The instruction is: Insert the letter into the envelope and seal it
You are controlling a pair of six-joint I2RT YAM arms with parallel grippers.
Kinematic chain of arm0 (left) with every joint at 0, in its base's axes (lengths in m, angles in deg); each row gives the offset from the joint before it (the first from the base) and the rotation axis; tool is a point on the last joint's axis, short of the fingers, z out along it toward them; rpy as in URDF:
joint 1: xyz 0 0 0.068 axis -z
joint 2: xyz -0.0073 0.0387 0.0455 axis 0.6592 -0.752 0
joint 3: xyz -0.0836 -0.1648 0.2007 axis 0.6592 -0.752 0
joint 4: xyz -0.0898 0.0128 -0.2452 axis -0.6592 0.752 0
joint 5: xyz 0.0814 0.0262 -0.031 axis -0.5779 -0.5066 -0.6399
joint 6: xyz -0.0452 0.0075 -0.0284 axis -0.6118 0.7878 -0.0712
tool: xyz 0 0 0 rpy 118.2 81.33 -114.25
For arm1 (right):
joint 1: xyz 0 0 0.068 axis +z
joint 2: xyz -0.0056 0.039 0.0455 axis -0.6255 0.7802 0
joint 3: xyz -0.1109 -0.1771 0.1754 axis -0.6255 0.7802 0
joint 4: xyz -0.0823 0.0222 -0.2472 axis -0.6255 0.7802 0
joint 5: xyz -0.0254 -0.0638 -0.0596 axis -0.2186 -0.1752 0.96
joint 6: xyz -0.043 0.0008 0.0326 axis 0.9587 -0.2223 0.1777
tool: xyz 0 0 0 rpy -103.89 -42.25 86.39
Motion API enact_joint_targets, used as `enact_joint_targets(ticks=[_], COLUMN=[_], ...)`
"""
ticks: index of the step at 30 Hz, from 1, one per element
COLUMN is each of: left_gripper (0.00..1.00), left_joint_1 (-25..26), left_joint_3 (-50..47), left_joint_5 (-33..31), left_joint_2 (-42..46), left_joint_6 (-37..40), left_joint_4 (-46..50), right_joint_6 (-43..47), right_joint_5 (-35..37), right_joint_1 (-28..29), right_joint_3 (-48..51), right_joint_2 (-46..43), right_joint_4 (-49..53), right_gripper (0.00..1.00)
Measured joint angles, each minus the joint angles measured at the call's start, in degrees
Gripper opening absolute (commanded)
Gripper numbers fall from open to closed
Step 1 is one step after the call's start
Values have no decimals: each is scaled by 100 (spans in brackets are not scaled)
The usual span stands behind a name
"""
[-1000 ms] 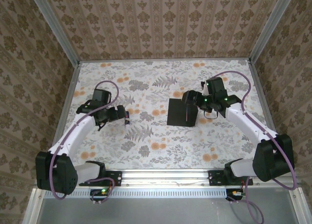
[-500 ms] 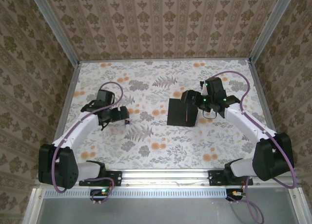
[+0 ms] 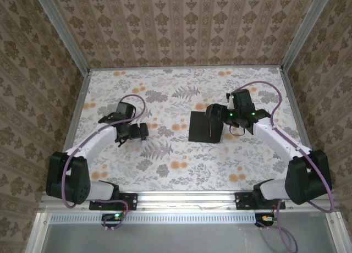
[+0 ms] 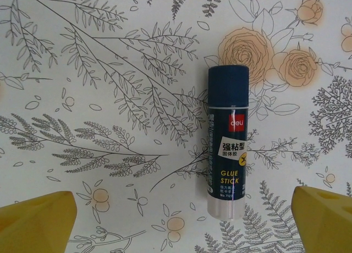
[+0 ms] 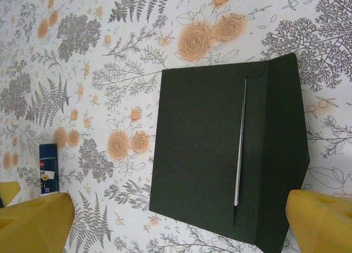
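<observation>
The black envelope (image 3: 203, 127) lies flat in the middle of the table, its flap (image 5: 281, 154) folded open on the right in the right wrist view. A thin white edge of the letter (image 5: 241, 148) shows at the mouth of the envelope (image 5: 198, 154); the rest of the sheet is hidden inside. My right gripper (image 3: 215, 114) hovers over the envelope's far right corner, and in the right wrist view the gripper (image 5: 176, 223) is open with nothing between the fingers. My left gripper (image 3: 138, 133) is open above the glue stick (image 4: 227, 137), fingertips (image 4: 38, 223) wide apart and not touching it.
The glue stick (image 5: 48, 168) lies flat on the floral tablecloth, well left of the envelope, blue cap pointing away from the left wrist. Patterned walls and metal rails (image 3: 181, 67) enclose the table on three sides.
The left arm has moved slightly right and its gripper now covers most of the glue stick in the top view. The right gripper and the envelope have hardly moved.
</observation>
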Motion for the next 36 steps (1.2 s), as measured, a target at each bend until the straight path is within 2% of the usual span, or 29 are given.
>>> enact_joint_targets(ticks=[11, 18, 36], left_gripper=[95, 84, 67], left_joint_1=[122, 127, 271], left_joint_3=[2, 2, 483], left_joint_5=[-127, -184, -177], left_joint_2=[-221, -452, -1158], left_joint_6=[15, -11, 20], left_joint_4=[-4, -76, -273], right_joint_6=[175, 188, 188], right_joint_5=[76, 79, 76], right_joint_1=[0, 0, -87], right_joint_3=[133, 133, 133], right_joint_2=[-37, 22, 26], right_joint_4=[-81, -94, -87], right_gripper=[100, 100, 100])
